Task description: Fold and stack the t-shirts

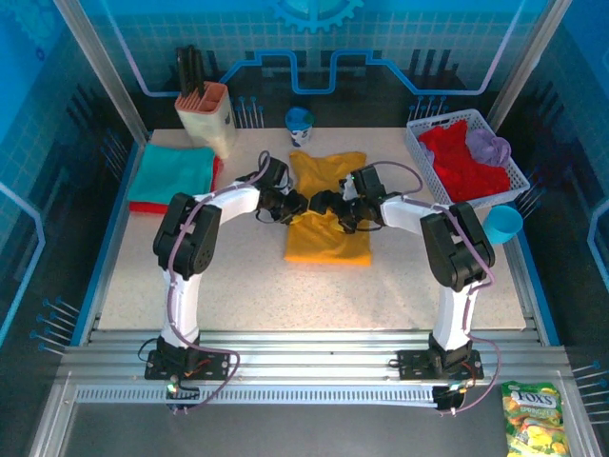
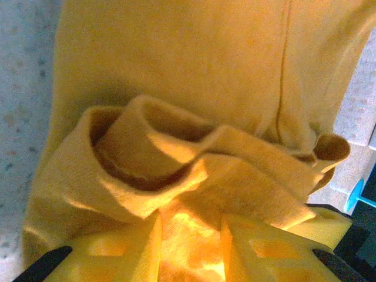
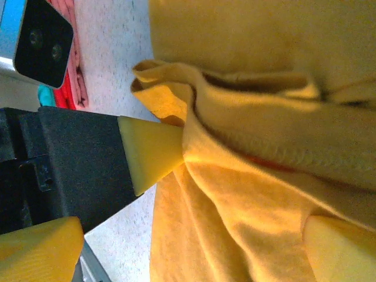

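Observation:
The mustard-yellow t-shirt lies mid-table, bunched at its middle where both grippers meet. My left gripper is shut on a raised fold of the shirt; in the left wrist view the yellow cloth fills the narrow gap of the gripper. My right gripper stands open, its fingers wide apart with yellow cloth between them. A left fingertip pinching the fold shows there too. A folded teal shirt lies on a red one at far left.
A white mesh basket at far right holds a red shirt and a lavender one. A beige holder and a blue cup stand at the back. A blue bowl sits at the right edge.

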